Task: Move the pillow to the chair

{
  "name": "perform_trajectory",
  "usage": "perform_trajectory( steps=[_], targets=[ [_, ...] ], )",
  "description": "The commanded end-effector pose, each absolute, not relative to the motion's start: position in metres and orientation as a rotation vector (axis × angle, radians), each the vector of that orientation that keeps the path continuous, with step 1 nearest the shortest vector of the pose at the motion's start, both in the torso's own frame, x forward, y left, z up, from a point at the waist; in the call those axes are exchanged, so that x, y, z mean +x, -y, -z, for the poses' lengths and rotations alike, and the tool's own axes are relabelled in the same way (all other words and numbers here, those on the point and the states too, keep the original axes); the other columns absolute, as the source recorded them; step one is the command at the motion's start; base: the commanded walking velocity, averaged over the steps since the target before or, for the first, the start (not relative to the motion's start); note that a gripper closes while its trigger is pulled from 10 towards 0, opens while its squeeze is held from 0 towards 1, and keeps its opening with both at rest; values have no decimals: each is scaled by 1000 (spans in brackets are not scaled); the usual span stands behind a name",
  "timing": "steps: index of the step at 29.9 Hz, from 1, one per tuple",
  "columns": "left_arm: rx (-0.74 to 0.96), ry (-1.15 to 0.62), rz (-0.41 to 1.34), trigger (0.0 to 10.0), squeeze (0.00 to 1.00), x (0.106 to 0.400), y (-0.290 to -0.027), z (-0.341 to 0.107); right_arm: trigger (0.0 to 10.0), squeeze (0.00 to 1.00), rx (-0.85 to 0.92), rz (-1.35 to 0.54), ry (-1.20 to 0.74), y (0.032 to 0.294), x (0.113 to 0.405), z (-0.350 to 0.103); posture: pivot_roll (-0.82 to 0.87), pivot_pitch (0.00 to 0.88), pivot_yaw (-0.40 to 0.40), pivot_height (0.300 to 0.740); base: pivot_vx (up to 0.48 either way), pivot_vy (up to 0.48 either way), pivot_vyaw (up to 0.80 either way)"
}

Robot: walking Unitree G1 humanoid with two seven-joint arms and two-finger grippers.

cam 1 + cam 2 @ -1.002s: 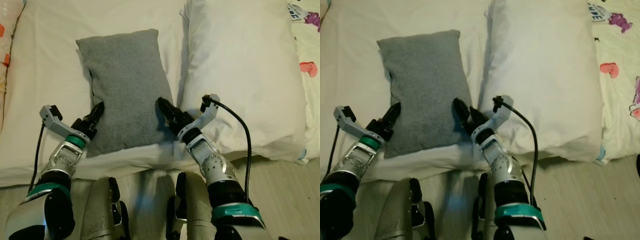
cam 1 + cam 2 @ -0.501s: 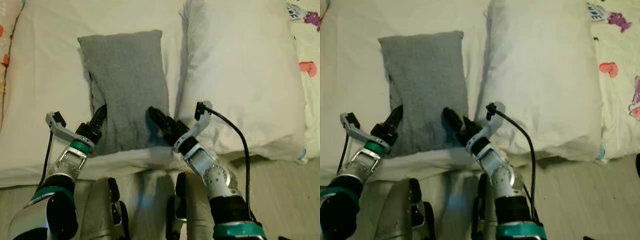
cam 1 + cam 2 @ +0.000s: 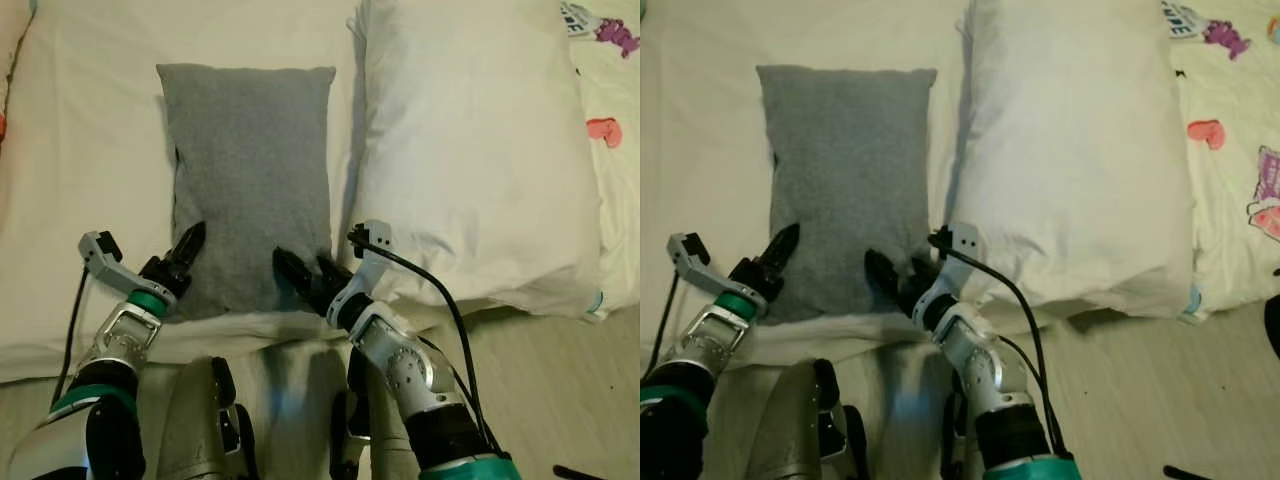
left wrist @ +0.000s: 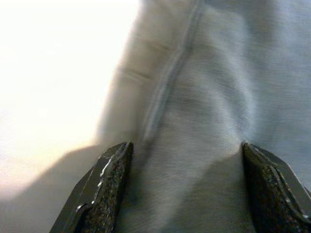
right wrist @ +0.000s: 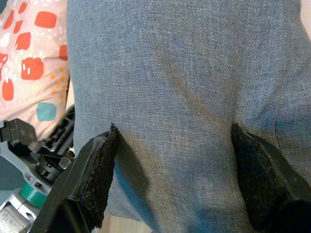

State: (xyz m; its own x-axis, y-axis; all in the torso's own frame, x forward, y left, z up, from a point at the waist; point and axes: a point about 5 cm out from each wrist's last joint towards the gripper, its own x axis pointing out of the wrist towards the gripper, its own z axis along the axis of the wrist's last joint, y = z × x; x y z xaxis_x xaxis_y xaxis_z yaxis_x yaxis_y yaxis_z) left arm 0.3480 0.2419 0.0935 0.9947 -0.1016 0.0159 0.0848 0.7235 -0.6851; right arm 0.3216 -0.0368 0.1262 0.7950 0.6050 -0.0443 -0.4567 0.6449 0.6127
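A grey rectangular pillow [image 3: 250, 170] lies lengthwise on the white bed [image 3: 80, 160], its near end toward me. My left gripper [image 3: 186, 250] is at the pillow's near left corner, open, with the grey cloth and its seam [image 4: 170, 77] between the fingers [image 4: 104, 194]. At the near right part of the pillow, my right gripper [image 3: 308, 272] is open and pressed onto the cloth. In the right wrist view the grey pillow [image 5: 170, 87] spans the gap between the pads [image 5: 99, 179], and the left gripper [image 5: 39, 170] shows beyond it.
A large white pillow [image 3: 470, 150] lies against the grey pillow's right side. Patterned bedding [image 3: 608, 130] is at the far right. Wooden floor [image 3: 570, 400] runs along the bed's near edge. My legs [image 3: 200, 420] stand close to the bed.
Both grippers have closed in on the pillow's near end, the right one moving left and nearer. The pillow has turned straighter and its near end looks narrower.
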Motion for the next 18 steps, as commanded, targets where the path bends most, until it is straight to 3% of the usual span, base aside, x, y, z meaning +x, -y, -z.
perform_trajectory(
  steps=[1, 2, 3, 5, 11, 15, 18],
  targets=[
    [-723, -103, -25, 10000, 0, 333, -254, -72, 10000, 0, 775, -723, -361, -27, 298, -125, -114, 379, 14, 590, 0, 0, 0],
    [-723, -103, -25, 10000, 0, 333, -254, -72, 10000, 0, 775, -723, -361, -27, 298, -125, -114, 379, 14, 590, 0, 0, 0],
    [-727, -74, -73, 10000, 0, 332, -264, -75, 0, 0, 793, -715, -356, -25, 299, -125, -114, 376, 15, 590, 0, 0, 0],
    [-748, -23, -125, 10000, 0, 330, -279, -81, 0, 0, 822, -685, -357, -21, 300, -122, -113, 377, 15, 590, 0, 0, 0],
    [-810, 24, -126, 10000, 0, 328, -293, -88, 0, 0, 858, -646, -366, -15, 303, -119, -106, 380, 18, 590, 0, 0, 0],
    [-848, 22, -114, 10000, 0, 328, -292, -87, 0, 0, 868, -640, -370, -15, 304, -119, -106, 380, 18, 590, 0, 0, 0],
    [-937, -1, -26, 10000, 0, 330, -277, -83, 0, 0, 886, -640, -382, -13, 303, -117, -112, 378, 18, 590, 0, 0, 0]
  ],
)
